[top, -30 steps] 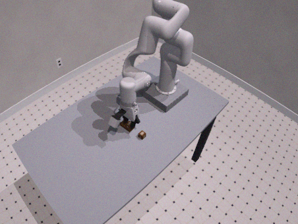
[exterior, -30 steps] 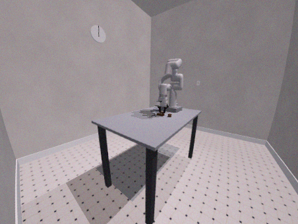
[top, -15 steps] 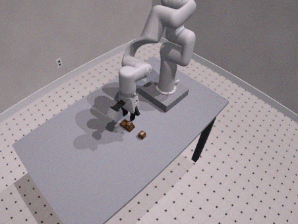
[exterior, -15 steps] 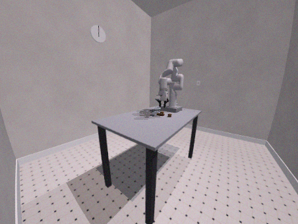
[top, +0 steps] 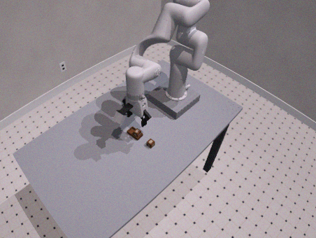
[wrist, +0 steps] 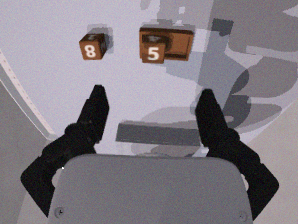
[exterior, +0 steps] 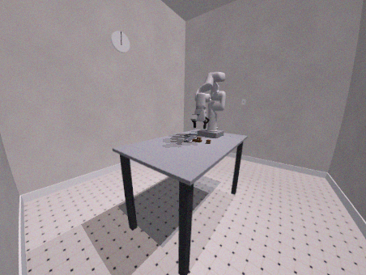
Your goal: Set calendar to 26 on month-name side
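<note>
While one cube (top: 137, 131) (exterior: 199, 138) (wrist: 153, 53) is seated at one end of the tray (top: 130, 132) (exterior: 194, 141) (wrist: 185, 45), the other (top: 150, 143) (exterior: 208, 141) (wrist: 91, 50) is left on the table (top: 105, 182) (exterior: 170, 159) (wrist: 127, 75) beside it. Nothing is held by the wide-spread gripper (top: 135, 117) (exterior: 200, 124) (wrist: 153, 90); 26 remains to be shown and the second cube placed.

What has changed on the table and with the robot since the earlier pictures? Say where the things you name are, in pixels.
The open gripper (top: 135, 115) (exterior: 200, 124) (wrist: 153, 97) rose away from the wooden tray (top: 129, 134) (wrist: 185, 45) and opened wider. The tray, the cube showing 5 (top: 137, 132) (wrist: 153, 53) in it, and the cube showing 8 (top: 150, 143) (exterior: 208, 141) (wrist: 90, 50) beside it look unmoved.
</note>
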